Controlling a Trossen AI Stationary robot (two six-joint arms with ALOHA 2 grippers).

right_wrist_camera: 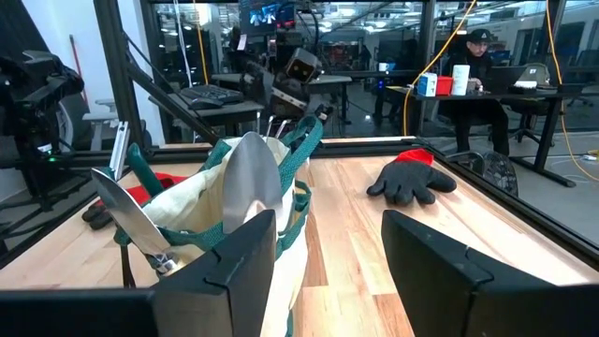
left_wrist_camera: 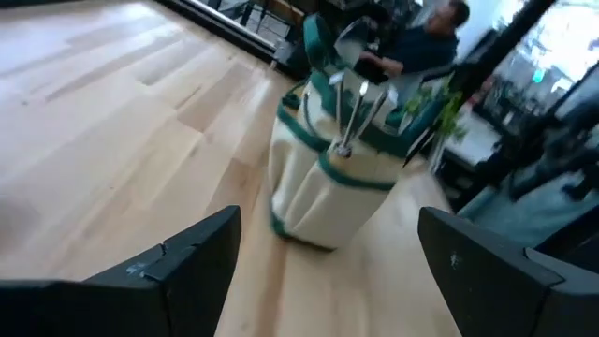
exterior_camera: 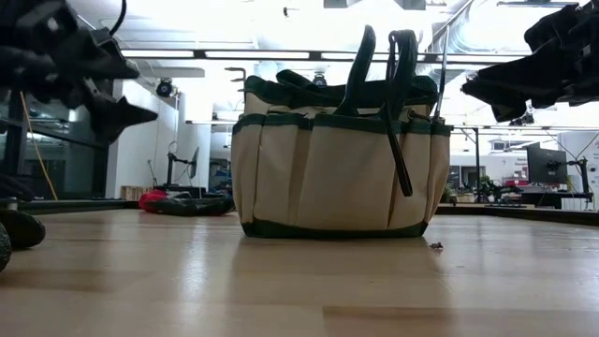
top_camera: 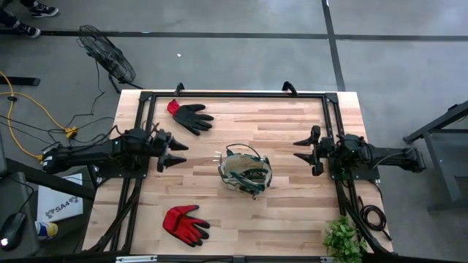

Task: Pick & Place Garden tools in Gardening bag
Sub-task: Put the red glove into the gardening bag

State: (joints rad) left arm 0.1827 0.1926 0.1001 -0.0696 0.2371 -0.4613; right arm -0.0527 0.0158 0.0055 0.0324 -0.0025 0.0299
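The left gripper hangs above the table's left half with its fingers spread wide and nothing between them. The right gripper mirrors it over the right half, jaws also parted and empty. Both point inward at the gardening bag, which stands upright near the middle of the table, between the two grippers and apart from each.

The bag already carries tools: from the right wrist view two silver trowel blades stick up out of it, and green handles show at its rim. What is left outside are the two gloves. The black-and-red glove lies flat near the far left corner, just beyond the left gripper. The red glove lies near the front edge, left of centre, well apart from the right gripper and nearer the left one.

So the step in hand looks like the pause between placements, with the gloves next. Both sit on the left arm's side, so I judge the next move falls to it: swing toward a glove, come down over it with the fingers straddling the fabric, and pinch. A limp glove may fold or slip, so a grip across the palm seems safest.
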